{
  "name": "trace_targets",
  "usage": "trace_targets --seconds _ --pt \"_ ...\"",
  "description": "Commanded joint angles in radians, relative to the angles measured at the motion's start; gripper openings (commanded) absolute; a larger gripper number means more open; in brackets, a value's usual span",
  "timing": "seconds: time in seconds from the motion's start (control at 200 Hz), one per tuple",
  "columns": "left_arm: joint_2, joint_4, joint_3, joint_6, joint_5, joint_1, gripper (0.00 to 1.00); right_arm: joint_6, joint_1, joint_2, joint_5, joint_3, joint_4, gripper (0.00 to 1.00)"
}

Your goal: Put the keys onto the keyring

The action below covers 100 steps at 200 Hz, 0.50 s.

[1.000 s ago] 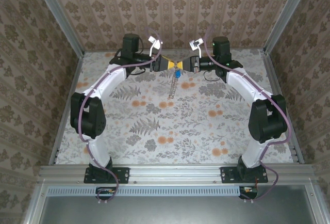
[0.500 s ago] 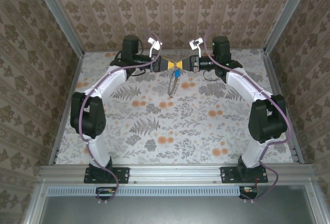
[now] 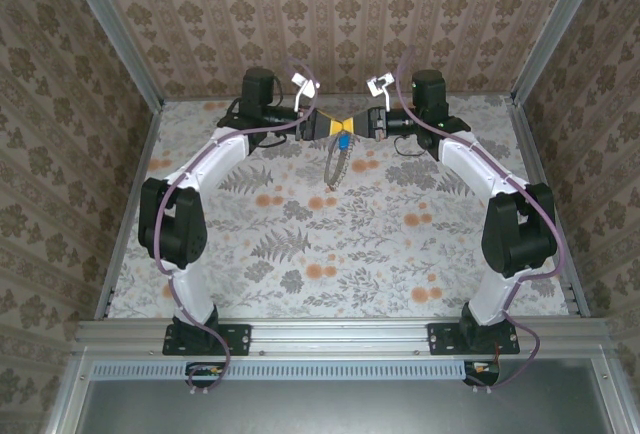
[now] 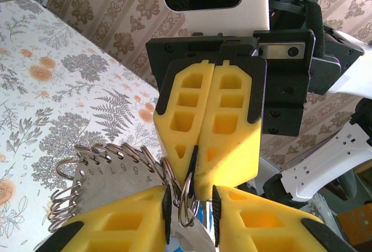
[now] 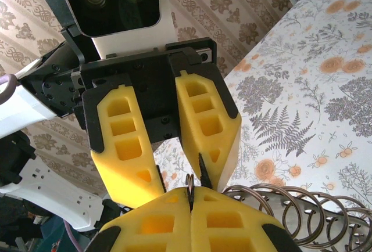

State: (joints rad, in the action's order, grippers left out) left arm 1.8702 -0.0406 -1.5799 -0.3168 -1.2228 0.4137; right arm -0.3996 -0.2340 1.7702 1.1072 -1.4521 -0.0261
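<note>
High over the back of the table my two grippers meet tip to tip. My right gripper [image 3: 353, 126] [image 5: 190, 194] is shut on a small split ring [image 5: 189, 181] [image 4: 187, 202]. Under that ring hang the keys [image 3: 343, 139], a blue head with a silvery blade [image 4: 196, 241]. My left gripper [image 3: 334, 126] [image 4: 190, 214] is open, its pads [image 4: 167, 214] on either side of the split ring and blade. The keyring [image 3: 333, 169] [image 4: 110, 150] [image 5: 290, 205], a chain-like metal loop, dangles from the meeting point. I cannot tell where it is attached.
A floral tablecloth [image 3: 380, 244] covers the table below the hanging loop. Patterned walls [image 3: 340, 14] close in the back and both sides, just behind the grippers. Purple cables [image 3: 300, 69] arc above both wrists.
My left gripper has slid slightly right, closing up on the right gripper's tips around the split ring. The right arm, the keys and the hanging loop have stayed where they were.
</note>
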Motion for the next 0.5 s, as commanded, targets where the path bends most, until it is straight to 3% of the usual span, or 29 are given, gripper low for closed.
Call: trace_targets --seconds 0.0,0.495 --pt "0.012 0.002 -0.035 0.016 0.000 0.001 0.24 -0.005 -0.005 0.006 0.022 0.000 -0.041 0.00" --pt "0.009 0.069 -0.016 -0.033 0.009 -0.013 0.22 0.003 -0.004 0.010 0.022 -0.002 -0.033 0.00"
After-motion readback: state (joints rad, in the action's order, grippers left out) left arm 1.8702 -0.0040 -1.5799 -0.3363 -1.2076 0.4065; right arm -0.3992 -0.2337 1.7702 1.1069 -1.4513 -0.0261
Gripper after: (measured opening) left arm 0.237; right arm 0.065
